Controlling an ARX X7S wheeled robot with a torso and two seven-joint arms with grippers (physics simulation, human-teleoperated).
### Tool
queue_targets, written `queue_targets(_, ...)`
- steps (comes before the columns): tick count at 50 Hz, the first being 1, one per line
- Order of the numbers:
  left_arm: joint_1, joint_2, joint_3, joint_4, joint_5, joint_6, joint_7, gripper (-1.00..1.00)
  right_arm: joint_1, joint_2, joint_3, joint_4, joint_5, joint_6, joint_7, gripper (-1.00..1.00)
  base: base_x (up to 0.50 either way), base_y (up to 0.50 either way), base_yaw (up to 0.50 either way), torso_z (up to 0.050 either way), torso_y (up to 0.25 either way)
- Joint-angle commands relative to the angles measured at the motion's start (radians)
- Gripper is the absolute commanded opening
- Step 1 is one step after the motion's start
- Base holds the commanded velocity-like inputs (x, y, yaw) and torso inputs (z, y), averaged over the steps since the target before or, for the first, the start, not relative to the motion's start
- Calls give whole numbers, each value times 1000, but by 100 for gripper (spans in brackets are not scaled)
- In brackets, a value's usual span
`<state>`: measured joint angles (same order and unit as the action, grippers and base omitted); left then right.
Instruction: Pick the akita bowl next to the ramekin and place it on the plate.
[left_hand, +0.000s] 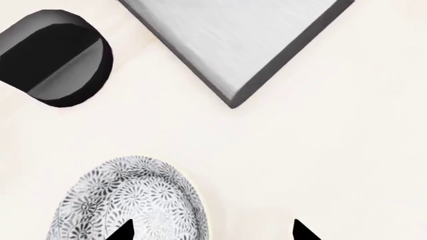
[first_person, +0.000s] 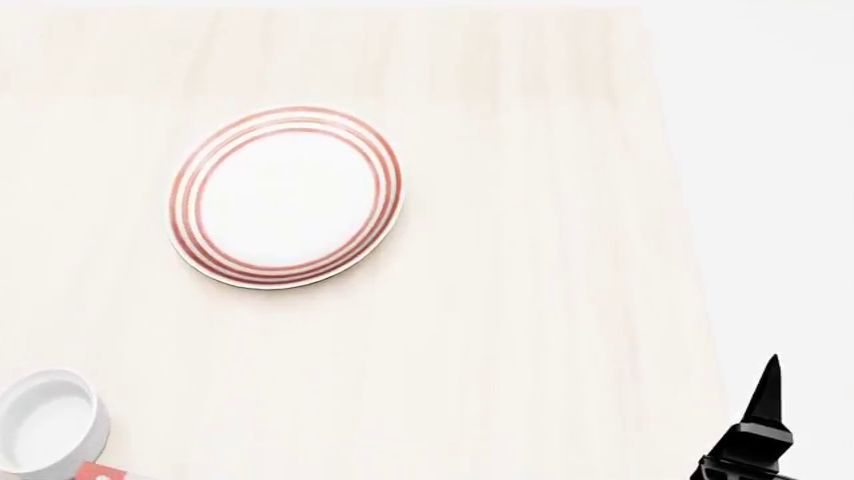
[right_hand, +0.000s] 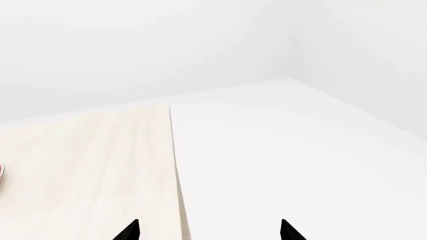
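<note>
One akita bowl (left_hand: 130, 200) stands on the surface (first_person: 534, 300), partly under the wide left end effector (left_hand: 213, 231). One plate (first_person: 286, 197) and one ramekin (first_person: 48, 420) lie apart. The right end effector (right_hand: 209, 230) is wide, empty.

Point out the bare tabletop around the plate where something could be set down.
Head view: open wood lies between the plate and the table's right edge, also from the plate toward the ramekin at the near left corner. That corner is tighter. The right gripper sits past the table's right edge.
</note>
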<state>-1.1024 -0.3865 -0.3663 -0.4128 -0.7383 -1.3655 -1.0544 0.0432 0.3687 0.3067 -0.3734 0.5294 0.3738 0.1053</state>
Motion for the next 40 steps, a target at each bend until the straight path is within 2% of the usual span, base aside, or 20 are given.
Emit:
queue_targets(1,-2,2,-19,-5,-4,-3,-18,100,1,2,-2,2,1,-2,3,100,0,0,0,0,0)
queue_targets(18,2,-7,7,19,-17,-17,-2,100,-3,8,-2,-13,10,8,12,100,0,0,0,0,0)
queue_targets(40,32,-5,-4,9,-16,24,6,100,-5,12,-5,-17,16,9,19,100,0,0,0,2,-85)
